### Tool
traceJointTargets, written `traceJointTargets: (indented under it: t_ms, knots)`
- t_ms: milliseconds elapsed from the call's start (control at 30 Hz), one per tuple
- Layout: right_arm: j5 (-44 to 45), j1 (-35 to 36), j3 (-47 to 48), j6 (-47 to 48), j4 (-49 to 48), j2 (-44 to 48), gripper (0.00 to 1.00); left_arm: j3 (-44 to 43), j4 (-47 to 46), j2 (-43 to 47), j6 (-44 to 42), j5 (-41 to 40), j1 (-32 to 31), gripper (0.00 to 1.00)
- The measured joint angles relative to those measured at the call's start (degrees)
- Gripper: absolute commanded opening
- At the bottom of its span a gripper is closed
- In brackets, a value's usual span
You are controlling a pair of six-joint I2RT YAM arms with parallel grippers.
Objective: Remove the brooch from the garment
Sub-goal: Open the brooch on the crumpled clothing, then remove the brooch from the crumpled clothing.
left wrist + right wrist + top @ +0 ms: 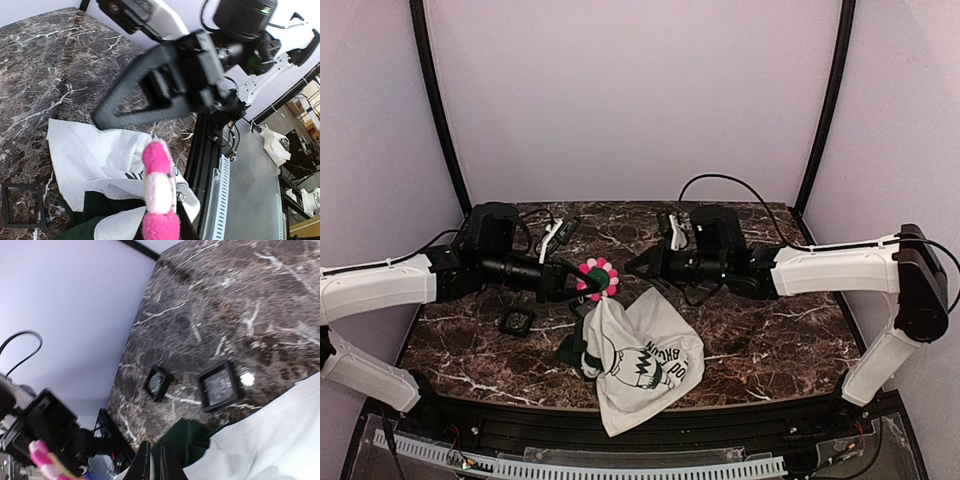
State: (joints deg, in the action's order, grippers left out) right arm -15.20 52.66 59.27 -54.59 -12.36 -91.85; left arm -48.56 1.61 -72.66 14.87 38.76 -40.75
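The brooch (597, 277), a flower with pink and white petals, is held above the marble table by my left gripper (582, 281), which is shut on it. In the left wrist view the brooch (160, 187) shows edge-on. The garment (642, 360), a white T-shirt with black print and dark green trim, is drawn up into a peak under the brooch and sags to the table's front edge. My right gripper (629, 268) is shut just right of the brooch, above the cloth. In the right wrist view its fingers (143, 465) are together over green and white cloth (260, 440).
Small black square frames lie on the marble table (770, 330) left of the shirt (516, 320) (217, 385) (156, 383). A plain pale wall stands at the back. A black rail (720, 432) runs along the front edge, close under the shirt's hem.
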Motion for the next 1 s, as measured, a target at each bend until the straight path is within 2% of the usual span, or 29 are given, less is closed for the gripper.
traceJointTargets:
  t_ms: [67, 200, 333, 433, 667, 833, 1000]
  knots:
    - [2.86, -1.7, -1.09, -0.15, 0.2, 0.07, 0.1, 0.0, -0.09, 0.46, 0.33, 1.53, -0.17, 0.01]
    - [4.0, -2.49, -4.2, 0.98, -1.38, 1.42, 0.39, 0.0, -0.15, 0.59, 0.74, 2.97, 0.13, 0.01]
    - [-3.08, -2.4, -6.58, 4.81, -7.48, 3.17, 0.61, 0.0, -1.09, 0.61, 1.22, 4.96, 0.48, 0.01]
    - [-10.93, -2.05, -7.96, 8.04, -13.77, 4.98, 0.7, 0.13, -3.37, 0.59, 2.14, 8.26, 0.61, 0.01]
    - [-24.7, 0.42, -8.41, 10.82, -23.8, 5.97, 0.69, 1.07, -10.03, 0.57, 5.35, 17.66, 0.63, 0.01]
    - [-29.83, 2.36, -8.37, 10.84, -28.15, 3.89, 0.58, 1.36, -13.81, 0.55, 7.63, 21.94, 0.63, 0.01]
    - [-31.04, 3.23, -7.23, 11.45, -27.12, 1.77, 0.47, 1.49, -15.37, 0.26, 8.74, 23.63, 0.63, 0.01]
